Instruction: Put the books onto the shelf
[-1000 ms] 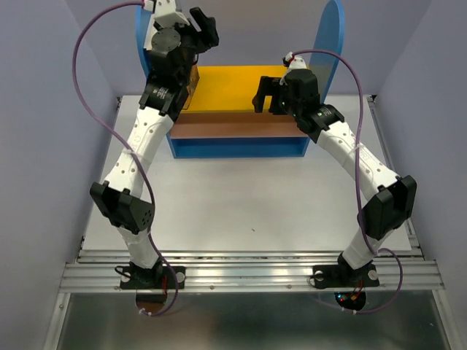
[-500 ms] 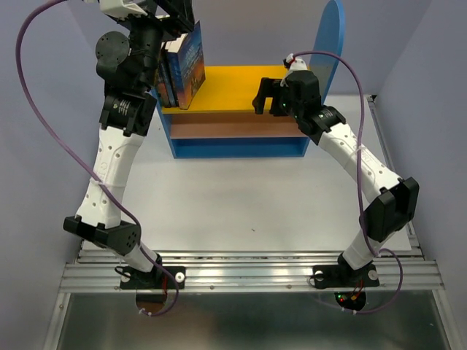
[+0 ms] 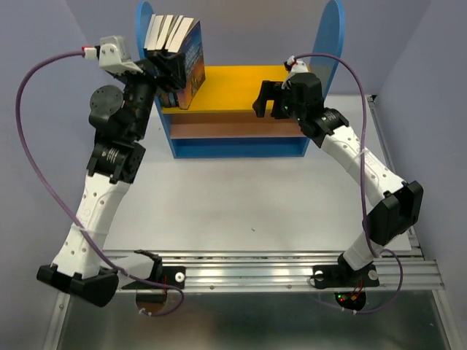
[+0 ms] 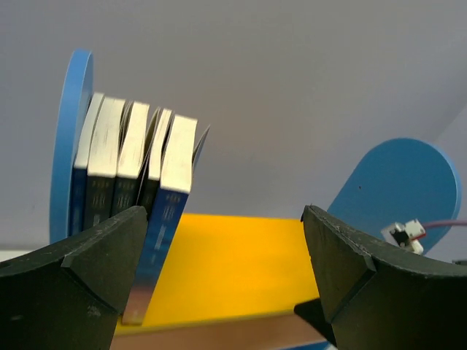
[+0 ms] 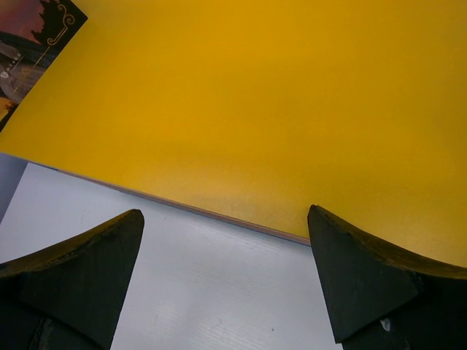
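Several books (image 3: 177, 55) stand upright in a row at the left end of the shelf's yellow upper board (image 3: 233, 87), leaning against the left blue side panel (image 3: 143, 22). My left gripper (image 3: 166, 76) is open just in front of and left of them, holding nothing. In the left wrist view the books (image 4: 131, 164) show spines and page edges above the left finger (image 4: 80, 281); the left gripper (image 4: 226, 284) faces the bare yellow board (image 4: 233, 262). My right gripper (image 3: 268, 106) hangs open over the board's right front edge. The right wrist view has the right gripper (image 5: 226, 284) empty, with a book cover corner (image 5: 33, 29).
The shelf's right blue panel (image 3: 332, 36) rises behind the right wrist. Below the yellow board are the brownish-pink lower board (image 3: 233, 127) and blue base (image 3: 233, 148). The white table (image 3: 241, 197) stretches in front. Grey walls close in on both sides.
My left gripper has opened, let go of the books and drawn back down and to the left; the books stay standing on the yellow board. The right arm has hardly moved.
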Robot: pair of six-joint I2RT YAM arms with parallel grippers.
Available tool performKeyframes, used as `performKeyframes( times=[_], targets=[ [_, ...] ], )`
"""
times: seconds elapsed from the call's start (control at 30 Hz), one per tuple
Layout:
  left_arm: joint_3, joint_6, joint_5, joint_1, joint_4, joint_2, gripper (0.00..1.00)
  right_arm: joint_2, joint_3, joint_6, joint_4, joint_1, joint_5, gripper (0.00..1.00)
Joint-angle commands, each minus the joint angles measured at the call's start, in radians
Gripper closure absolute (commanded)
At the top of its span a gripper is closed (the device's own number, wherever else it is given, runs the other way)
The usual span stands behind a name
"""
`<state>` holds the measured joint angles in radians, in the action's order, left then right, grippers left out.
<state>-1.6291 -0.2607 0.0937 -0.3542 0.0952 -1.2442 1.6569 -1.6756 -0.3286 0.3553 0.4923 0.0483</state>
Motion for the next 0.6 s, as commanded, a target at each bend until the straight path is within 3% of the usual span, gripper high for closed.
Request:
performKeyframes(
  times=[0.0,0.23,0.43,0.57],
  targets=[
    [0.145,-0.035,0.011,-0.005,0.055,0.158,0.01,-0.046,0.027,0.011,0.025,0.006,-0.027,0.00],
    [0.519,-0.182,-0.048,-0.005,0.028,0.374,0.01,-0.120,0.108,0.003,0.025,0.006,-0.010,0.00],
    [0.721,-0.385,0.222,-0.005,-0.182,0.529,0.01,-0.320,0.302,-0.072,0.031,0.006,0.097,0.00],
    [0.799,-0.495,0.293,-0.005,-0.321,0.569,0.01,-0.491,0.468,-0.147,0.036,0.006,0.154,0.00]
  ],
)
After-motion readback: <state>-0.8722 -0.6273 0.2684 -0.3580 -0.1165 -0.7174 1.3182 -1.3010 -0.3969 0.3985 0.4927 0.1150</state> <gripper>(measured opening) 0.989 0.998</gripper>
